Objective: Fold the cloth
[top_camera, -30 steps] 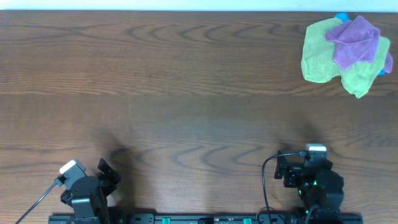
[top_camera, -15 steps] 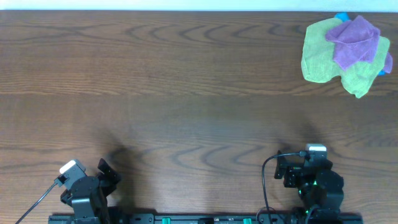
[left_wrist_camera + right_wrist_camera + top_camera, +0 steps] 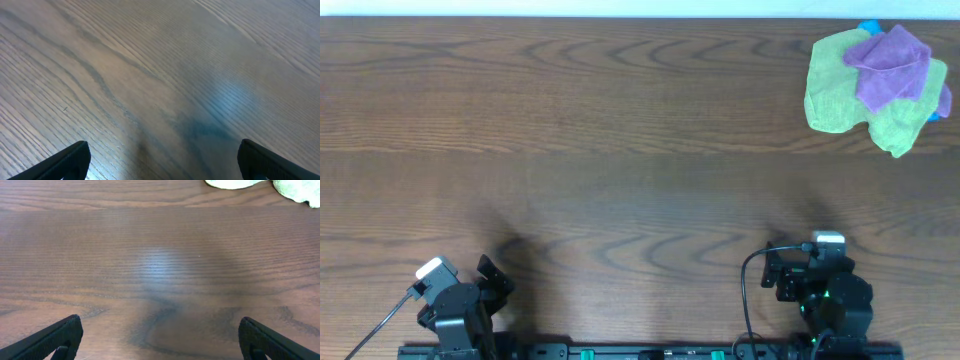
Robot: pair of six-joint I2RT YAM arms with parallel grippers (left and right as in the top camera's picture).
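cloth (image 3: 888,60) crumpled on green cloth (image 3: 835,95) | left hand (image 3: 164,159) wide | right hand (image 3: 160,336) wide

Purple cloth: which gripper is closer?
Right. The purple cloth lies far-right atop the green cloth. The right gripper is at the near edge on that side; the left gripper is near-left, diagonally opposite.

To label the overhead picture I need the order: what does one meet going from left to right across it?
Left arm → right arm → purple cloth. The green cloth under it overlaps it, so I leave it out.
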